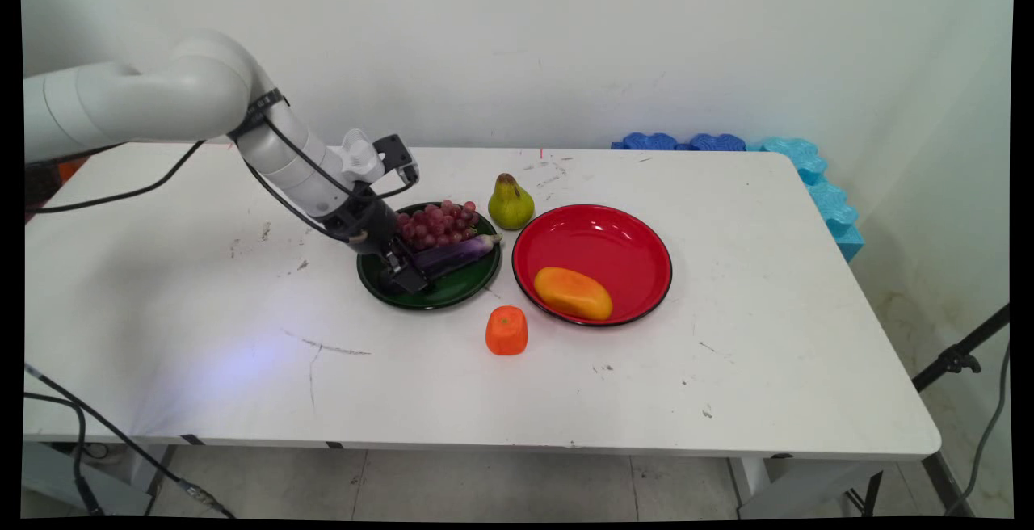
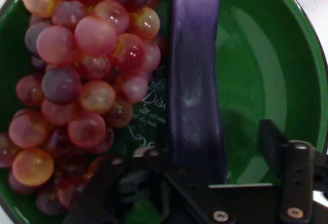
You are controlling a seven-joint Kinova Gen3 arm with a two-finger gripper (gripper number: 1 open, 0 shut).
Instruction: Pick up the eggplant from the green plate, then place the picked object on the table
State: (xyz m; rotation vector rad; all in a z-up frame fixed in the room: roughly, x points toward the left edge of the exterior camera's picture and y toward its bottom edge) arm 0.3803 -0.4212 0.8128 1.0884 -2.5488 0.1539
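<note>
A purple eggplant (image 1: 456,255) (image 2: 195,80) lies in a dark green plate (image 1: 452,294) (image 2: 266,70) beside a bunch of red grapes (image 1: 436,223) (image 2: 82,80). My gripper (image 1: 404,275) (image 2: 215,152) is down in the plate at the eggplant's near left end. It is open, and its two fingers straddle the eggplant. In the hand view the right finger (image 2: 277,147) stands a little apart from the eggplant, while the left one is close against its other side, next to the grapes.
A green pear (image 1: 510,204) stands behind the two plates. The red plate (image 1: 598,239) to the right holds a yellow-orange mango (image 1: 572,293). An orange fruit (image 1: 506,330) sits in front of the plates. Blue foam pieces (image 1: 808,166) line the table's far right corner.
</note>
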